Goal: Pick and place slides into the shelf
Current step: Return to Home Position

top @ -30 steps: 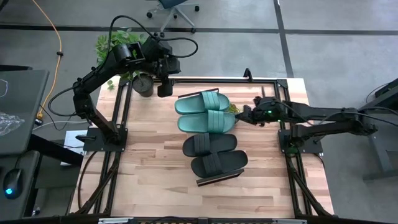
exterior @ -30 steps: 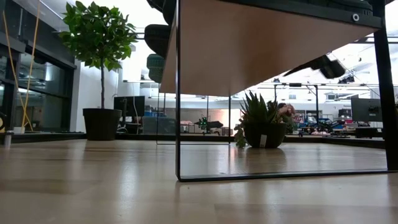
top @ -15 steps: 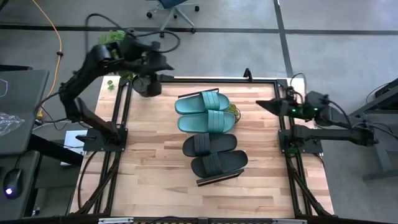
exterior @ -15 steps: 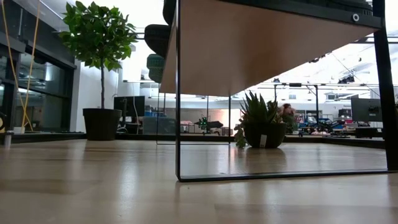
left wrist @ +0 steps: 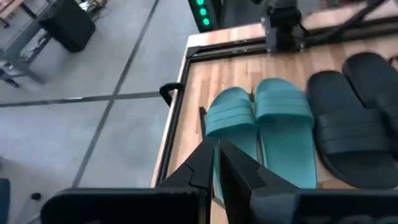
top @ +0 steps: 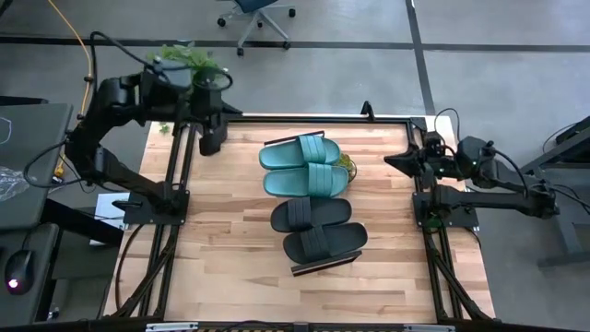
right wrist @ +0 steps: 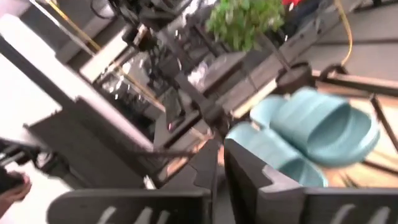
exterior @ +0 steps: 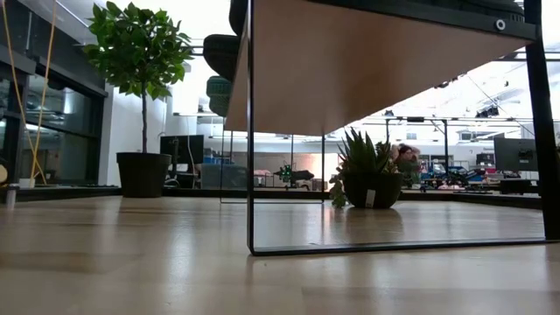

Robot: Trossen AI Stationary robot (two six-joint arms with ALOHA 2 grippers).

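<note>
Four slides lie side by side, soles down, on top of the shelf (top: 324,265) in the middle of the table: two teal (top: 301,152) (top: 310,180) toward the far side, two black (top: 311,214) (top: 324,243) toward the near side. In the low view the shelf's underside (exterior: 376,70) fills the top, with slide ends (exterior: 218,54) sticking out over its edge. My left gripper (top: 212,140) is shut with nothing in it near the table's far left corner, and my right gripper (top: 391,159) is shut with nothing in it at the right edge. Both wrist views show the teal slides (left wrist: 283,118) (right wrist: 311,127) beyond shut fingers.
A potted plant (top: 195,65) stands behind the far left corner, close to my left gripper. A small spiky plant (exterior: 367,175) sits on the table beyond the shelf's thin dark leg (exterior: 250,131). Bare tabletop (top: 230,277) lies on the near side.
My left gripper has drawn back from beside the teal slides toward the table's far left corner, rising a little. My right gripper has pulled away from the teal slide toward the right edge, rising and rolling about its own line. The slides have stayed put on the shelf.
</note>
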